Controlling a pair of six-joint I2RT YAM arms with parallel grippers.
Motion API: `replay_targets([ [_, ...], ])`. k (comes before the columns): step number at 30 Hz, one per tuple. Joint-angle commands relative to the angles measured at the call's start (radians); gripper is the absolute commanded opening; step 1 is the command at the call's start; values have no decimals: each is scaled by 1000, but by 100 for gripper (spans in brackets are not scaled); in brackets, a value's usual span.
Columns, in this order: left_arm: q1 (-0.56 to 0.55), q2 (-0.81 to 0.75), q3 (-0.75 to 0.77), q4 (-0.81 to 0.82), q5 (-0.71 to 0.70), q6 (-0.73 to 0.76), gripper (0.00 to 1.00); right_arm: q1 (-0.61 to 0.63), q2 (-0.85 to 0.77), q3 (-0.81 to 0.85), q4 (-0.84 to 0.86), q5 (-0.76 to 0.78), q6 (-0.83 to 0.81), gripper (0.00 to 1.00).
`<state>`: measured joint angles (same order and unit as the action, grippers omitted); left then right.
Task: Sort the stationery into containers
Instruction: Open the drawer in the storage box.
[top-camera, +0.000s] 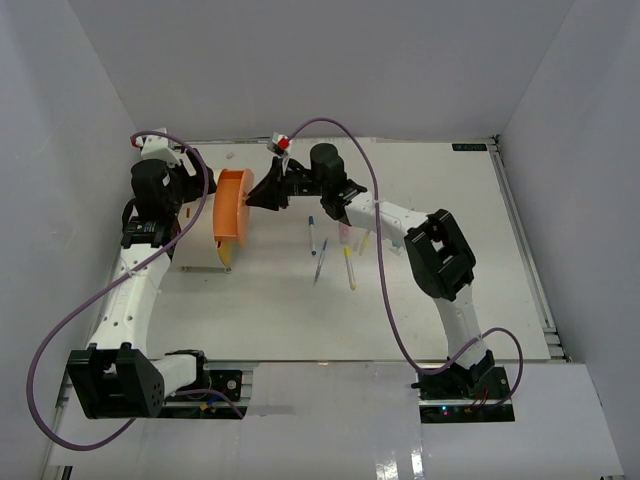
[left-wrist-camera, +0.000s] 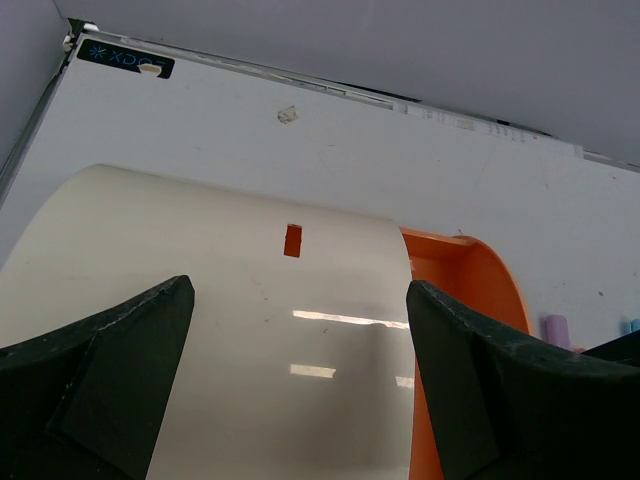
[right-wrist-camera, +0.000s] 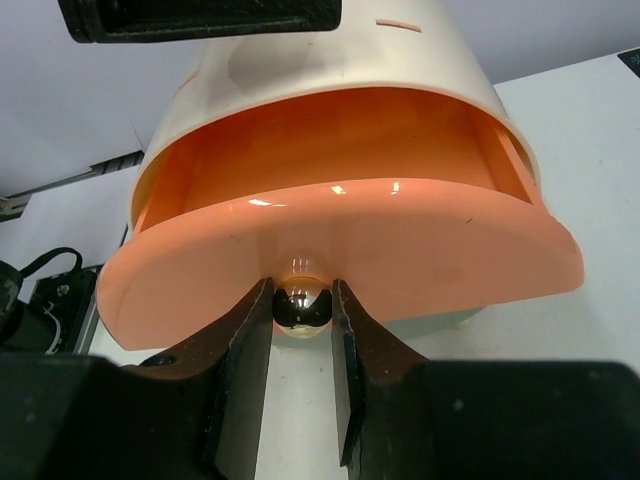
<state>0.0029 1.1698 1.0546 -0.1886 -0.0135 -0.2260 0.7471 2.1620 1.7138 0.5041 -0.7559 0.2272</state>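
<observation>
The pens (top-camera: 320, 262) lie on the desk (top-camera: 450, 280) near the drum (left-wrist-camera: 250, 300). We are opening its drawer (right-wrist-camera: 340, 235), which is partly out; our right gripper (right-wrist-camera: 300, 312) pinches the shiny knob (right-wrist-camera: 303, 304). Our left gripper (left-wrist-camera: 300, 295) stands wide open at the drum. Next we likely pull the drawer straight out.

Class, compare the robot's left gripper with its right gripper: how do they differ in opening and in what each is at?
The left gripper has its jaws wide open; the right gripper has its jaws closed narrow. The left gripper holds nothing and sits over the cream drum; the right gripper pinches the brass knob of the orange drawer. Both are black and two-fingered.
</observation>
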Motion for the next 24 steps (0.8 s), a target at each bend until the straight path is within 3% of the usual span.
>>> replay_targets([
  [1, -4, -10, -33, -92, 29, -21, 98, -18, -79, -43, 21, -17, -5, 8],
  [14, -4, -18, -34, -92, 32, -19, 98, -46, -146, -148, 7, -17, -31, 8],
  [17, -4, -18, -33, -92, 37, -19, 98, -45, -149, -141, -12, -17, -43, 19],
  [18, -4, -18, -33, -92, 38, -18, 98, -46, -151, -141, -24, -16, -46, 32],
  [21, -4, -19, -27, -95, 41, -18, 98, -49, -165, -146, -44, -7, -60, 57],
  [24, -4, -19, -13, -101, 47, -16, 98, -58, -194, -166, -56, 9, -72, 74],
])
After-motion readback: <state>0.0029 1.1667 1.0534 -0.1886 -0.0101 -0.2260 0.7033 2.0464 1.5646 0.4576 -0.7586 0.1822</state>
